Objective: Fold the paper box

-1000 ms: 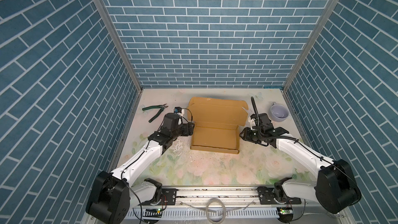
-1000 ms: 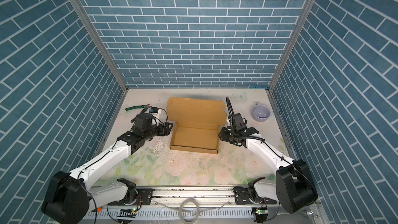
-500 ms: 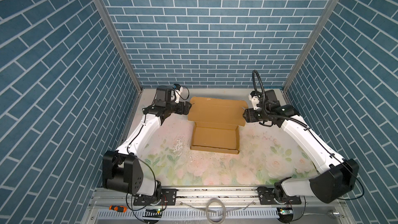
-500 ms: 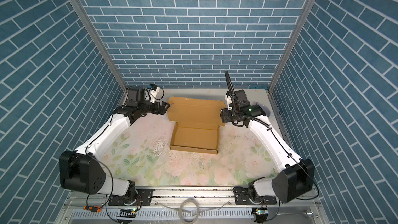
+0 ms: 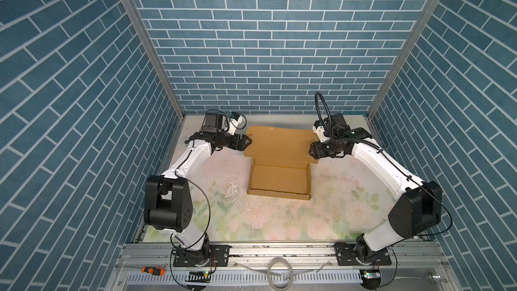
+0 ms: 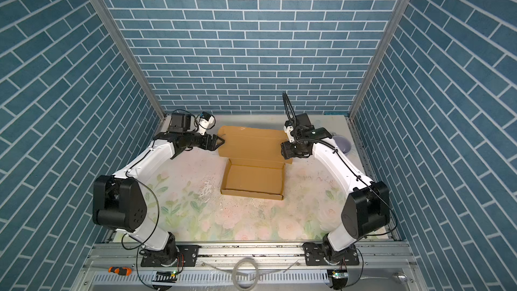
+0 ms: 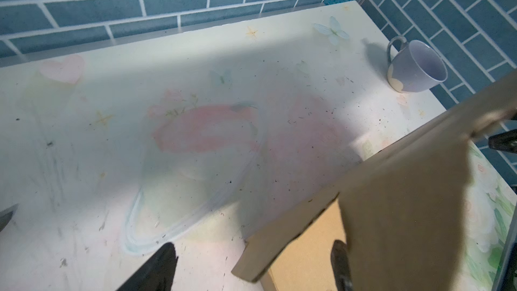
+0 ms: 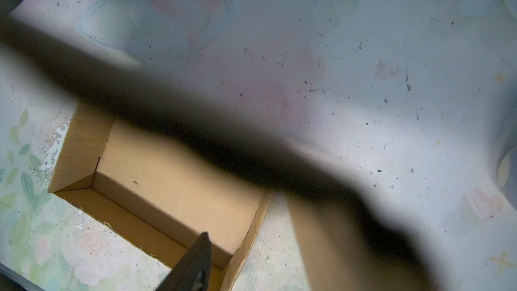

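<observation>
While the paper box (image 5: 279,183) rests on the floral table (image 5: 279,228) with its tray formed and its lid lifted, the left gripper (image 5: 248,141) meets the lid's near edge, fingers (image 7: 165,264) spread wide with the cardboard corner between them. Across the lid from it, the right gripper (image 5: 312,151) sits at the opposite edge, and the blurred flap close to its camera hides whether it clamps. A lilac mug (image 7: 416,68) stands near the right arm, well apart from the left gripper.

Top views: bright, evenly lit, sharp. Wrist views: dimmer; paper box (image 7: 405,205) blurred near lens, casting soft shadow on table (image 7: 195,65).
</observation>
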Robot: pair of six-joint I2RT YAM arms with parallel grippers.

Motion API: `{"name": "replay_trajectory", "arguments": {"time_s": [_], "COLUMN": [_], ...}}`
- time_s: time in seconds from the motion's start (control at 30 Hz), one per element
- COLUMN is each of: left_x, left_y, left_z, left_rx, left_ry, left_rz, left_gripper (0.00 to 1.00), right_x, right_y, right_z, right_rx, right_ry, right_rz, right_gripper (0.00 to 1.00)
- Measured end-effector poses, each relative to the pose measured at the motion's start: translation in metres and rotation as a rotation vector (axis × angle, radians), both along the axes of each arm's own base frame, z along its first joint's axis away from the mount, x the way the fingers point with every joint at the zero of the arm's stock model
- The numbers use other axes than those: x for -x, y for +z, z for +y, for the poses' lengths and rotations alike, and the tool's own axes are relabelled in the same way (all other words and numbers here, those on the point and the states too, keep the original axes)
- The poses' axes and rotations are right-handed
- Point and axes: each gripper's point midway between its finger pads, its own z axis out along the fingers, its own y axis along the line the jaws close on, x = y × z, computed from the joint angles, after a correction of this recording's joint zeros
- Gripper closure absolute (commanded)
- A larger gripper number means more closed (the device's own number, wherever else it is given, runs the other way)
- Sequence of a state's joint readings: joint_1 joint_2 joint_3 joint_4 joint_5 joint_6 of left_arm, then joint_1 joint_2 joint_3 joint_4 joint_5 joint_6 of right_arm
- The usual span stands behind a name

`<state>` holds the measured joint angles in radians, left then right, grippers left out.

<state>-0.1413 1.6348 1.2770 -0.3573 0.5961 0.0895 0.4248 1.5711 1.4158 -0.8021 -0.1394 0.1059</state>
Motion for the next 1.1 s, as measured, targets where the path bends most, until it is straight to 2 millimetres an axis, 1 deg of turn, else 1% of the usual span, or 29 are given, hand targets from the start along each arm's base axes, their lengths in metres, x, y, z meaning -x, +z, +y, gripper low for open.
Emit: {"name": "replay_trajectory", "arguments": {"time_s": [0.1,0.27,0.47,0.57,0.7,0.83,0.93,1.0,1.1], "left_x": [-0.001,0.001,0.004,0.004,0.003,0.003,0.005,0.006,0.008], "left_y": [-0.004,-0.009,-0.009,-0.010,-0.008,-0.005,-0.005,-0.004,-0.002], "left_z": [-0.004,-0.012,-0.025,-0.027,-0.024,-0.024,-0.027,-0.029,-0.030], "left_rx": [0.015,0.019,-0.001,-0.022,-0.041,-0.046,-0.043,-0.041,-0.038], "left_ry": [-0.017,-0.038,-0.071,-0.072,-0.060,-0.055,-0.058,-0.057,-0.052], "left_rz": [0.012,0.020,0.002,-0.006,-0.021,-0.029,-0.025,-0.025,-0.025], "left_gripper": [0.32,0.40,0.56,0.63,0.74,0.78,0.83,0.87,0.89], "right_x": [0.001,0.001,0.001,-0.001,-0.007,-0.012,-0.015,-0.016,-0.016], "right_y": [0.000,0.000,0.000,0.001,0.004,0.009,0.012,0.013,0.013], "right_z": [0.001,0.002,0.002,0.002,0.005,0.009,0.013,0.016,0.019], "right_rx": [-0.003,-0.008,-0.006,-0.008,-0.017,-0.026,-0.028,-0.030,-0.030], "right_ry": [0.010,0.017,0.015,0.014,0.014,0.025,0.043,0.055,0.069], "right_rz": [0.001,0.003,-0.001,-0.008,-0.036,-0.072,-0.097,-0.109,-0.119], "right_gripper": [0.43,0.50,0.54,0.57,0.62,0.66,0.69,0.74,0.78]}}
